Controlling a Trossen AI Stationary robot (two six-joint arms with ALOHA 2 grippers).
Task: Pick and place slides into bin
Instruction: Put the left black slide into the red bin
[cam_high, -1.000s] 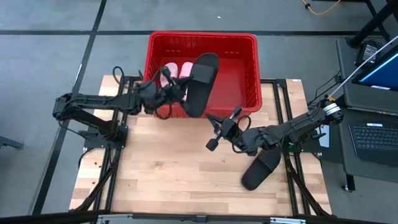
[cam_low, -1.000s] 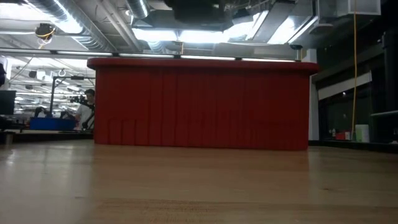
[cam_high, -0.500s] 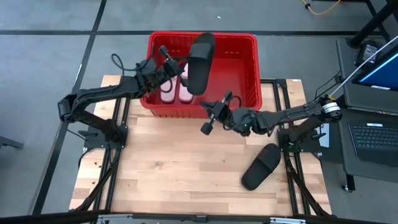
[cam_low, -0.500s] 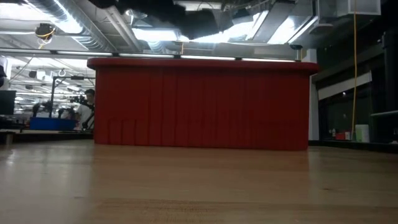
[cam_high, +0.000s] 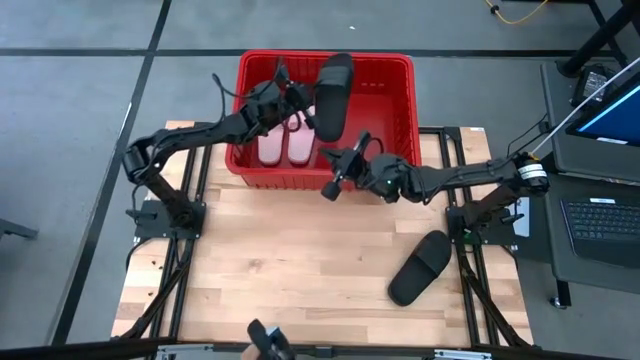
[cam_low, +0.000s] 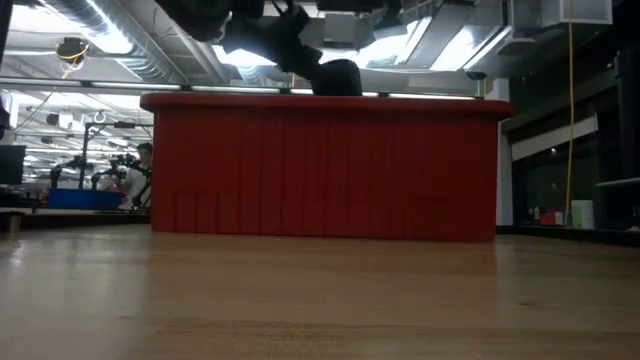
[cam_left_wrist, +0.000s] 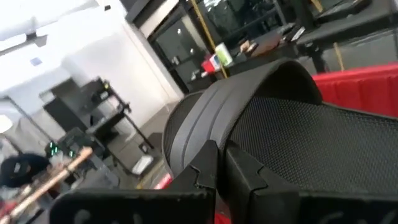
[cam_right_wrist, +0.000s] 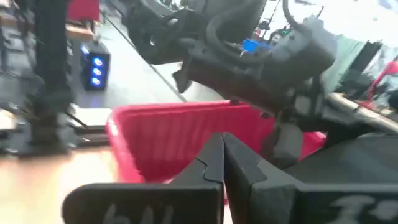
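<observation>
Left gripper (cam_high: 300, 100): we are clamping a black slide (cam_high: 334, 82) by its edge, holding it above the red bin (cam_high: 400, 110), over the middle.
Right gripper (cam_high: 335, 178): we are keeping it pinched closed on nothing, hovering at the bin's near rim.
Pink slides (cam_high: 285, 142): lying side by side inside the bin, on its left half.
Second black slide (cam_high: 420, 267): lying on the wooden table (cam_high: 280, 270), well apart from the bin, near the right edge.
</observation>
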